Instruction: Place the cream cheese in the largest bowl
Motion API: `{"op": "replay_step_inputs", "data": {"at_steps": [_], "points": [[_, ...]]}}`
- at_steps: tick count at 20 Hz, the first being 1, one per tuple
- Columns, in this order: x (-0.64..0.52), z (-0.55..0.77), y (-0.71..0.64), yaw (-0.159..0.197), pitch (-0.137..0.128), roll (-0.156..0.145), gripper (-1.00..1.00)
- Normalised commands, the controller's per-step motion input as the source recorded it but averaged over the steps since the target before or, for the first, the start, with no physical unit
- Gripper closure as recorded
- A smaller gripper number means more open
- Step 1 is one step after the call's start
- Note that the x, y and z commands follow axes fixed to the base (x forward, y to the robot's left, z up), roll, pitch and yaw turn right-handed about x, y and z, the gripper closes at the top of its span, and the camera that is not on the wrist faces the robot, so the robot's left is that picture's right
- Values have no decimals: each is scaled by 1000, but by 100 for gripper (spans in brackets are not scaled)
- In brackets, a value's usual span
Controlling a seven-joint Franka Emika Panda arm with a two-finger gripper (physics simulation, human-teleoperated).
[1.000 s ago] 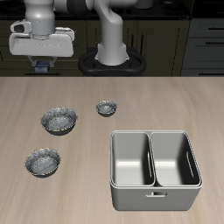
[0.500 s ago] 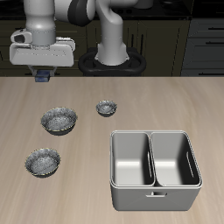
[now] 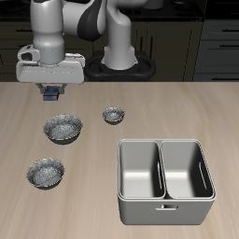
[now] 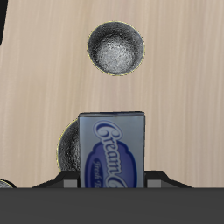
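Observation:
My gripper (image 3: 51, 93) hangs above the back part of the table, shut on the cream cheese (image 3: 52, 92), a small dark-blue box. In the wrist view the box (image 4: 111, 147) sits between the fingers (image 4: 66, 180), label facing the camera. The largest bowl (image 3: 63, 128), speckled grey, stands on the table just in front of the gripper and below it. In the wrist view it (image 4: 65, 145) is mostly hidden behind the box.
A near-equal speckled bowl (image 3: 45, 172) (image 4: 115, 47) stands nearer the table's front edge. A small speckled bowl (image 3: 113, 115) stands beside the largest one. A two-compartment metal basin (image 3: 166, 177) stands near the front edge. The robot's base (image 3: 119, 63) is at the back.
The gripper has moved down and towards the table's front with the cream cheese, coming closer to the largest bowl. The bowls have not moved.

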Motion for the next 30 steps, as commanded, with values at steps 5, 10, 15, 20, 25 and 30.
{"op": "replay_step_inputs", "data": {"at_steps": [5, 10, 15, 20, 25, 30], "points": [[102, -238, 65, -15, 19, -1, 100], [56, -182, -16, -1, 21, -17, 100], [26, -210, 34, -8, 23, -13, 100], [30, -337, 8, 15, 39, -26, 100], [6, -294, 59, 23, 35, -31, -100], [-65, -101, 80, 3, 10, 13, -100]]}}
